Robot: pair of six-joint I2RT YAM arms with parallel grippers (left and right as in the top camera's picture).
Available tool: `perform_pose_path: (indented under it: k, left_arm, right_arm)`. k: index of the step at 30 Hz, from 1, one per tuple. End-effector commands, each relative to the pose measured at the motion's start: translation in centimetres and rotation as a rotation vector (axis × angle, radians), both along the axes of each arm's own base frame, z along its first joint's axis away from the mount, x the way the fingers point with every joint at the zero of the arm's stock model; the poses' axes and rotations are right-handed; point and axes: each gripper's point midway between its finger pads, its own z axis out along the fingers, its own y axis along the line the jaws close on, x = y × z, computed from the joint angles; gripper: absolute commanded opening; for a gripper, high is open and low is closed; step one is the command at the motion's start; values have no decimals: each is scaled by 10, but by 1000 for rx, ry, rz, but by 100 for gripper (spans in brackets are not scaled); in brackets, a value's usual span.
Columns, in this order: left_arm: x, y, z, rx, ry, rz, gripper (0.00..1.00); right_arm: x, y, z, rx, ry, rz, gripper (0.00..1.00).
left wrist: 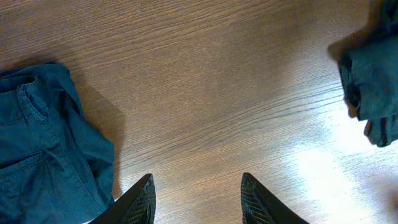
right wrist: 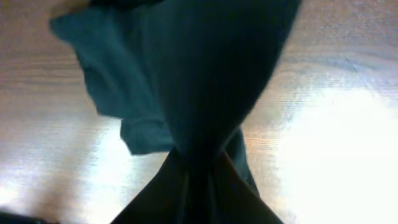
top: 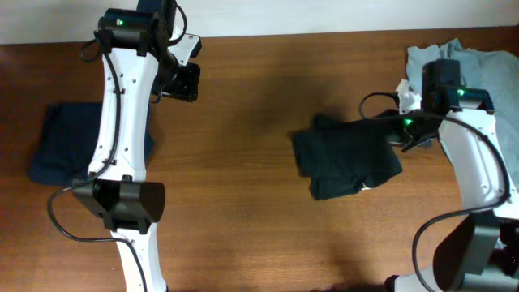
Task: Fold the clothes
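Observation:
The black, slightly greenish T-shirt (top: 349, 154) lies bunched on the table right of centre. My right gripper (top: 403, 130) sits at its right edge. In the right wrist view the jaws are pressed together on a gathered fold of the T-shirt (right wrist: 199, 81), and the cloth hangs from the right gripper (right wrist: 199, 180) over the wood. My left gripper (top: 182, 79) hovers at the back left, far from the shirt. In the left wrist view my left gripper (left wrist: 198, 202) is open over bare wood with nothing between its fingers, and the T-shirt (left wrist: 373, 87) shows at the right edge.
A folded dark blue garment (top: 69, 142) lies at the left under the left arm, and shows as blue cloth (left wrist: 43, 143) beside the left fingers. A pile of light grey-blue clothes (top: 462, 61) sits at the back right corner behind the right arm.

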Motion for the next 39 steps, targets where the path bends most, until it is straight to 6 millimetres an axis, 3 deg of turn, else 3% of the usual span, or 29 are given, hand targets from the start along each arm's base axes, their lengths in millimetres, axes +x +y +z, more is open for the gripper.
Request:
perform_pose_path:
  k: [1,3,5,8,12,18,19,21,24,30,31,33,37,38,39]
  left_arm:
    - [-4,-2,23,-26,-54,7,44]
    - [-4,-2,23,-26,-54,7,44]
    - [-4,-2,23,-26,-54,7,44]
    - [-4,-2,23,-26,-54,7,45]
    - [-4,-3,23,-29,-54,6,44]
    - [-5,-7,23,-51,-50,1,44]
    - [-5,-7,23,-51,-50,1,44]
    - [-5,-7,23,-51,-50,1,44]
    - [-5,-7,23,-51,-51,1,44]
    - [-1,-8,24,-56,-68,-1,44]
    - [1,-14,26,-78,-78,-21,44]
    - [1,-32,30,-139,-95,-104,44]
    - [-4,-69,35,-210,-132,-284,44]
    - [-5,-78,36,-215,-143,-328,44]
    - [-8,-100,35,-225,-170,-441,44]
  right_arm:
    - [1,26,-7,-15,35,15,4]
    - [7,63,-15,-15,37,55,4]
    - [10,88,-25,-39,44,69,4]
    - [10,106,-41,-92,65,74,5]
    - [10,140,-78,-104,117,122,5]
    - [12,158,-121,-113,169,127,6]
    - [13,162,-131,-105,175,133,18]
    - [14,166,-131,-86,176,138,24]
    - [15,170,-109,-32,165,167,25]
    - [24,165,-31,108,30,160,36]
    - [27,161,-7,139,-27,149,40]
    - [29,150,15,147,-81,126,47]
    - [26,125,32,152,-96,45,51]
    - [25,118,30,150,-82,15,44]
    - [24,104,18,139,-40,-26,18]
